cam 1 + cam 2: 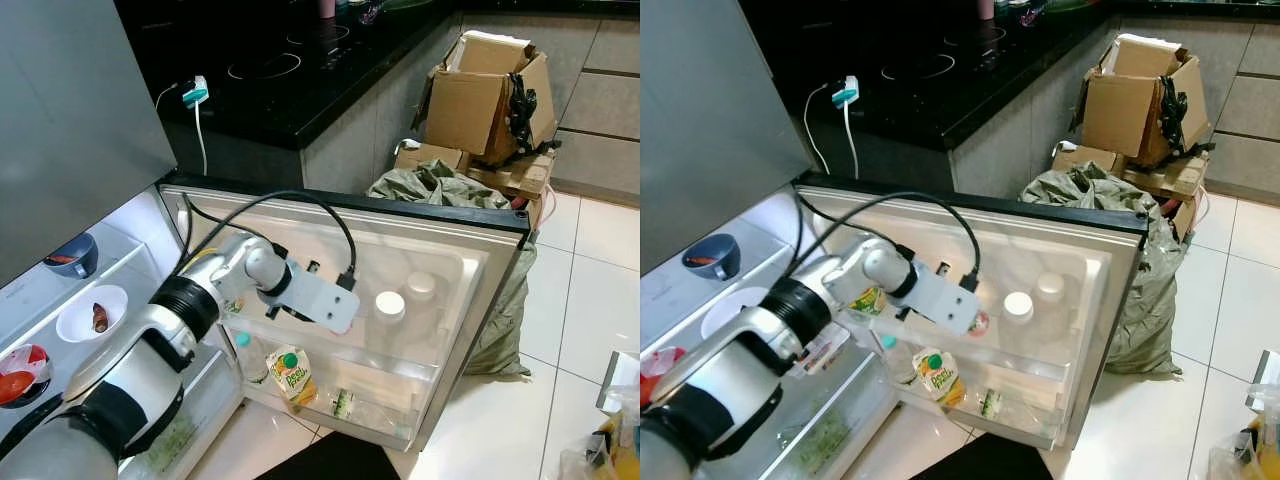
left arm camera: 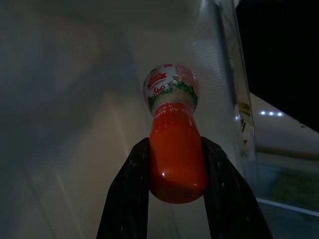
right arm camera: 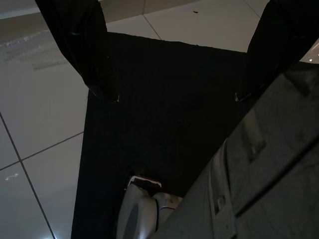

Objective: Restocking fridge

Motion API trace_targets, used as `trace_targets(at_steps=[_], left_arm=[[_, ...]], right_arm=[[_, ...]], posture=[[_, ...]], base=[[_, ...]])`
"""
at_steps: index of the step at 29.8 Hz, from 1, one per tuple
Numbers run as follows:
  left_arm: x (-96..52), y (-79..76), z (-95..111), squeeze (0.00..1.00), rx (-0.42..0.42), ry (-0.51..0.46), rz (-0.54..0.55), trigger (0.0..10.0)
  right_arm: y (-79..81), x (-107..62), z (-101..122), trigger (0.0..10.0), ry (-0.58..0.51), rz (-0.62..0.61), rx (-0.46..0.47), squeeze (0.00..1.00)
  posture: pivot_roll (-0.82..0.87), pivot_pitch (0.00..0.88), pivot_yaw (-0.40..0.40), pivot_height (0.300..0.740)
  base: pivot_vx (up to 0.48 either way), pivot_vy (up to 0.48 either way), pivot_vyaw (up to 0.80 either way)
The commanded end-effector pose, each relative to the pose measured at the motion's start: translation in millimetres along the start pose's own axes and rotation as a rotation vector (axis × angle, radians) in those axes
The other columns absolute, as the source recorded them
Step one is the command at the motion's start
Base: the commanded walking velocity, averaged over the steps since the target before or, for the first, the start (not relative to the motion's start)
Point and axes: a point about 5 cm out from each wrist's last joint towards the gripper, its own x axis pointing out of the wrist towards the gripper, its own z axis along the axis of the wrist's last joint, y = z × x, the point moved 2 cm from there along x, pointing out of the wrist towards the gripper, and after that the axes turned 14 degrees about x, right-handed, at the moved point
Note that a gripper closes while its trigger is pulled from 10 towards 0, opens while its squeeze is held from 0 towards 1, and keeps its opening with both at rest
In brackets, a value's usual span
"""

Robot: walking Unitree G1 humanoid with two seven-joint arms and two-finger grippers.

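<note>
A: Left pincer (image 2: 177, 199) is clamped on the red cap of a small seasoning bottle (image 2: 173, 129), held inside the fridge door shelf (image 1: 400, 375), next to a white-capped bottle (image 1: 389, 305).

B: Placing step, I'd say. Next: lower, release. Right pincer (image 3: 172, 94) hangs spread over a dark floor mat (image 3: 164, 124).

A glossy black induction cooktop (image 1: 290, 55) sits in the dark countertop (image 1: 330, 100). Beside the cabinets stand torn brown cardboard boxes (image 1: 490, 95) — a crumpled olive-green bag (image 1: 440, 187) just below them, on white floor tiles (image 1: 590, 300).
</note>
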Motion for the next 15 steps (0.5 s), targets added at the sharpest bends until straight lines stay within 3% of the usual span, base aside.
trace_targets(at_steps=[1,15], left_arm=[[5.6,3.1,4,0.0,0.037,-0.002,-0.013,10.0],[21.2,15.3,22,0.0,0.148,-0.028,-0.019,10.0]], right_arm=[[6.8,2.1,-4,10.0,0.008,0.015,0.001,0.0],[7.3,2.2,-4,10.0,0.003,0.014,0.002,0.0]], posture=[[-0.25,0.069,0.138,0.74],[-0.26,0.07,0.151,0.74]], base=[[0.0,0.0,0.0],[0.0,0.0,0.0]])
